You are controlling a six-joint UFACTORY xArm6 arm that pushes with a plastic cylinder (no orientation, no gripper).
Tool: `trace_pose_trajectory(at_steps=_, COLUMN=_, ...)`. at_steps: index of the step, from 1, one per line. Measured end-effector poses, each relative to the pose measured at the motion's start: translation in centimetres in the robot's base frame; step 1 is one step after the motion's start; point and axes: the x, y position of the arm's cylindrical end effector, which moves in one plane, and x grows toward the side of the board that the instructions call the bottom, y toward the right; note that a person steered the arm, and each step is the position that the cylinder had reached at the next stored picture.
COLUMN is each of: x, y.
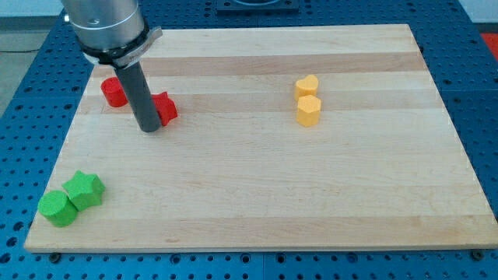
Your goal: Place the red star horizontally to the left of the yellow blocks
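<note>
Rod only, no pincer on rig. My tip (149, 129) touching red star (164, 108) on its left, upper-left of surface (257, 202). Star probably light, rigid, slides easily; push from left face toward yellow blocks (308, 101), well apart.

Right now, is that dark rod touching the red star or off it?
Touching, it seems: my tip sits against the red star's left side with no visible gap. The yellow blocks lie far to the view's right.
</note>
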Motion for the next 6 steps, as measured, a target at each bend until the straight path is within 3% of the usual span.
trace_pose_trajectory(at_steps=3, x=-2.9, y=-2.9)
trace_pose_trajectory(at_steps=6, x=-5.2, y=0.3)
